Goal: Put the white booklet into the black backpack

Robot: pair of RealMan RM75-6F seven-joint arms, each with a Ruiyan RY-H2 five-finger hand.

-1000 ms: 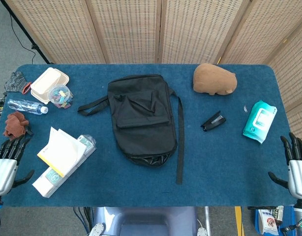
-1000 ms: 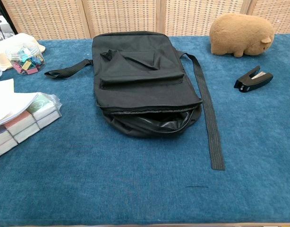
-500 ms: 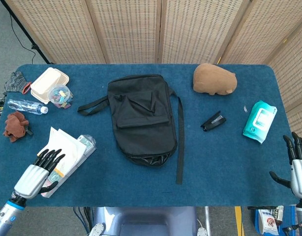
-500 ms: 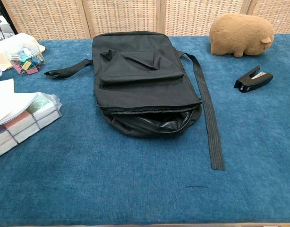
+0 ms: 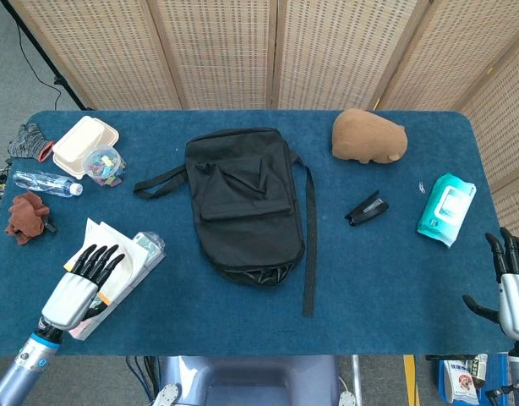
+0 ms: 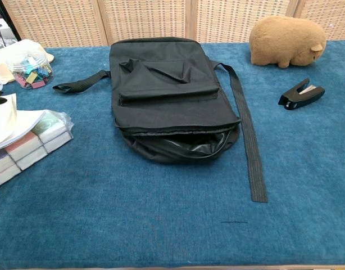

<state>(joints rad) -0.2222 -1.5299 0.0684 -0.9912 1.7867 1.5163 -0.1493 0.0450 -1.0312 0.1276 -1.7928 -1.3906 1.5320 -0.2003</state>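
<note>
The white booklet (image 5: 116, 250) lies at the front left of the table on a long wrapped box (image 5: 124, 283); the chest view shows the booklet (image 6: 5, 121) at its left edge. My left hand (image 5: 80, 285) hovers over the booklet's near part with its fingers spread, holding nothing. The black backpack (image 5: 243, 203) lies flat mid-table, its mouth (image 6: 181, 145) gaping toward me. My right hand (image 5: 511, 283) stays open at the front right table edge, far from both.
A brown plush animal (image 5: 368, 135), black stapler (image 5: 366, 208) and teal wipes pack (image 5: 445, 207) lie right of the backpack. A white lunch box (image 5: 84, 144), tub of clips (image 5: 103, 162), water bottle (image 5: 45, 183) and brown cloth (image 5: 24, 216) crowd the left side.
My left hand has come in from the table's left edge and now hangs over the booklet. The right hand has barely moved.
</note>
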